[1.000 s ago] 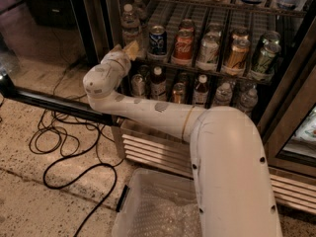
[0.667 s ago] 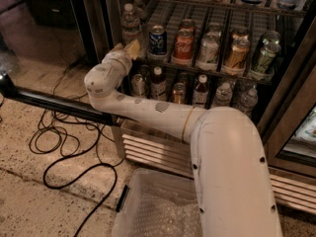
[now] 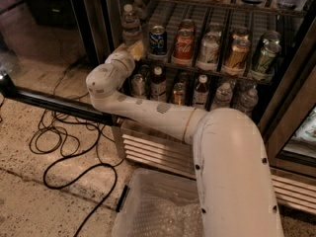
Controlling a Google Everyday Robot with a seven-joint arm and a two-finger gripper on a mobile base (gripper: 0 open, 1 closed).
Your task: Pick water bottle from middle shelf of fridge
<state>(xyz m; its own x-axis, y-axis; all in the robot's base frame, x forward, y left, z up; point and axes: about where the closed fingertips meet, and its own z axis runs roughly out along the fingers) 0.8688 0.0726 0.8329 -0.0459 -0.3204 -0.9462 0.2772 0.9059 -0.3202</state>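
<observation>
The water bottle (image 3: 131,25), clear and ribbed with a white cap, stands at the left end of the middle shelf (image 3: 217,73) of the fridge (image 3: 92,19). My white arm reaches up from the lower right. Its gripper (image 3: 135,49) is at the bottle's base, right at the shelf's front left corner. The lower part of the bottle is hidden behind the gripper and wrist.
Soda cans fill the shelf right of the bottle: a blue one (image 3: 158,39), then a red one (image 3: 183,46). Dark-liquid bottles (image 3: 158,83) stand on the shelf below. The open glass door (image 3: 44,100) juts out at left. Black cables (image 3: 64,147) lie on the floor; a clear bin (image 3: 158,206) sits below.
</observation>
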